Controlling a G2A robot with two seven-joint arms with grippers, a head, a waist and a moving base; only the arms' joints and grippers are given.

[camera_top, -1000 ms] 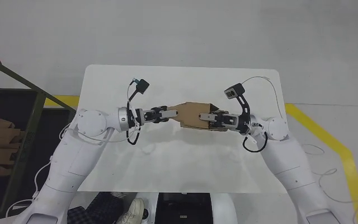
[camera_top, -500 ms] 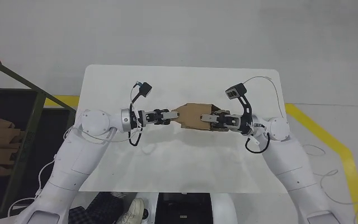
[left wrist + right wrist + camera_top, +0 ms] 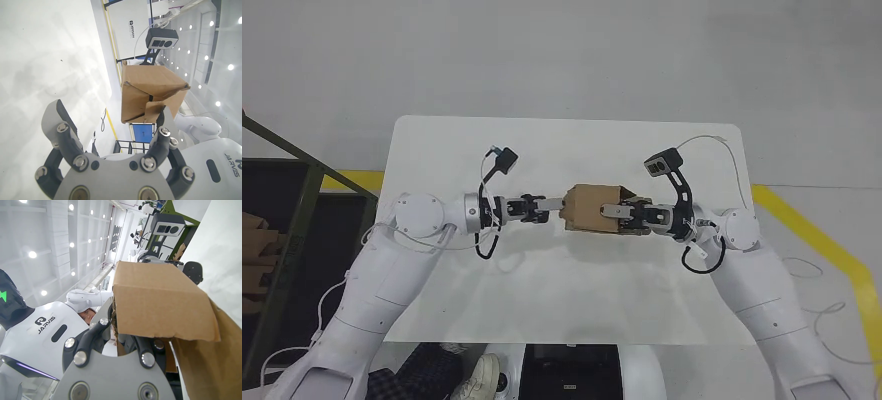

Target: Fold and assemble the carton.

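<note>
A brown carton is held above the middle of the white table. My right gripper is shut on the carton's wall at its right end. In the right wrist view the carton covers one finger, and the gripper clamps its edge. My left gripper is at the carton's left end. It stands open, with one fingertip touching a folded-in end flap of the carton. The end flaps there lie folded inward.
A dark rack holding flat cardboard stands off the table's left side. A yellow line runs across the floor to the right. Bare table surface lies in front of and behind the carton.
My left gripper has moved down a little at the carton's left end. The flap that stuck out there in a point is now pushed in, so that end looks square. The right gripper kept its hold.
</note>
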